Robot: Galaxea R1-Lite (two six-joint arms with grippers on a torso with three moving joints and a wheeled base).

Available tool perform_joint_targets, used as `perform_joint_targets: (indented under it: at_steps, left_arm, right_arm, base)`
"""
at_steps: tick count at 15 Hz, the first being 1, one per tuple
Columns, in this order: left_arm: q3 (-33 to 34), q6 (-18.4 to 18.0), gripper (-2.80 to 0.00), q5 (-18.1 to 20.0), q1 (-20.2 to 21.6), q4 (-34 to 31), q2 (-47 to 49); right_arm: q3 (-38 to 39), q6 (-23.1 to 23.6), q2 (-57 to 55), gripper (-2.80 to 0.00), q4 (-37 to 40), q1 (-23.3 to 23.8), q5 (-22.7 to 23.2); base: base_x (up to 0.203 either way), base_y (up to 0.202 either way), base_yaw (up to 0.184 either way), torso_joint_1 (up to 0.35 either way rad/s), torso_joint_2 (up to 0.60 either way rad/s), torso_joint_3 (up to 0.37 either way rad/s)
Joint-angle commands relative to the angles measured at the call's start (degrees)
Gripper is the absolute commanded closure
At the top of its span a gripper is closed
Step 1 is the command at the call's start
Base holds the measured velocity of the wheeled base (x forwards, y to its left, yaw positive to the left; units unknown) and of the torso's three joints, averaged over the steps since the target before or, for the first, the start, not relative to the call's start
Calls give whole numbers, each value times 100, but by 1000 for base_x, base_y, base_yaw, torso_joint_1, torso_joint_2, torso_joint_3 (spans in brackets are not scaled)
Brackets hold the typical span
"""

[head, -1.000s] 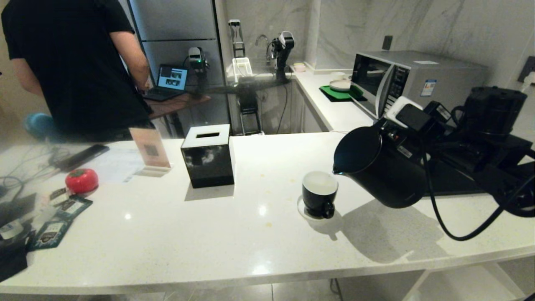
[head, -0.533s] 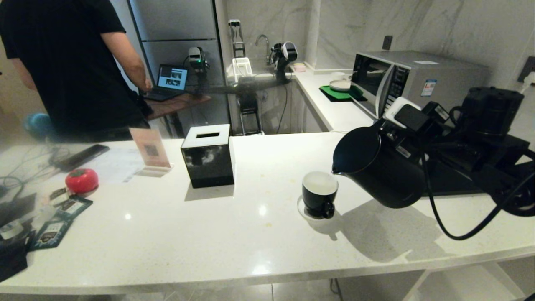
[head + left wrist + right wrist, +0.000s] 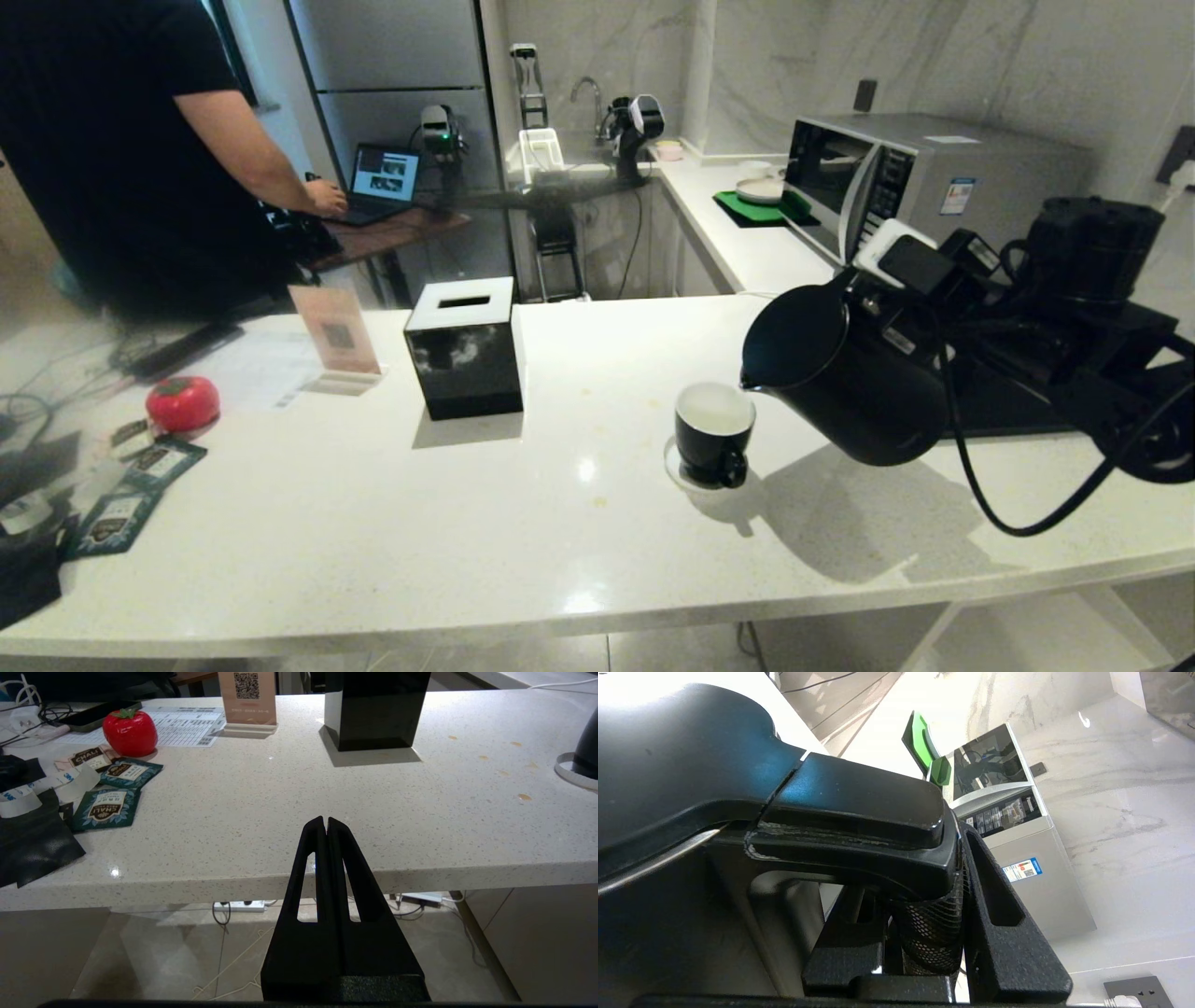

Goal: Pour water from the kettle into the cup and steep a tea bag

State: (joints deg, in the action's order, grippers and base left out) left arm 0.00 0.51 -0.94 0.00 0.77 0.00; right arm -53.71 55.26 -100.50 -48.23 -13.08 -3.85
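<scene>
The matte black kettle (image 3: 868, 392) hangs tilted above the counter on the right, its spout just over the rim of the small black cup (image 3: 714, 429) on a white saucer (image 3: 674, 469). My right gripper (image 3: 901, 313) is shut on the kettle's handle (image 3: 859, 807); in the right wrist view the gripper (image 3: 920, 877) clamps the mesh-wrapped grip between both fingers. My left gripper (image 3: 325, 821) is shut and empty, parked in front of the counter's near edge. The cup (image 3: 589, 751) shows at that view's edge. The tea bags lie wrapped on the counter's left.
A black tissue box (image 3: 464, 350), a card stand (image 3: 336, 336), a red tomato-shaped thing (image 3: 182, 401) and blue packets (image 3: 112, 523) lie to the left. A microwave (image 3: 924, 177) stands behind the kettle. A black cable (image 3: 1027, 523) droops under my right arm. A person (image 3: 140, 140) stands beyond the counter.
The kettle stays tilted over the cup, almost unmoved. The person behind the counter has shifted left and reached a hand to the laptop.
</scene>
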Motion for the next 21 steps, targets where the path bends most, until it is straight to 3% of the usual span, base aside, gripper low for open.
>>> perform_joint_targets:
  at_steps: [1, 11, 21]
  left_arm:
    - [0, 2, 0, -3, 0, 2, 9]
    - [0, 2, 0, -3, 0, 2, 9]
    - [0, 2, 0, -3, 0, 2, 9]
  right_arm:
    - [10, 29, -14, 0, -37, -2, -1]
    - [62, -69, 5, 0, -63, -2, 7]
    - [94, -610, 87, 0, -55, 1, -18]
  base:
    - [0, 0, 0, 0, 0, 0]
    - [0, 0, 0, 0, 0, 0]
    - [0, 0, 0, 0, 0, 0]
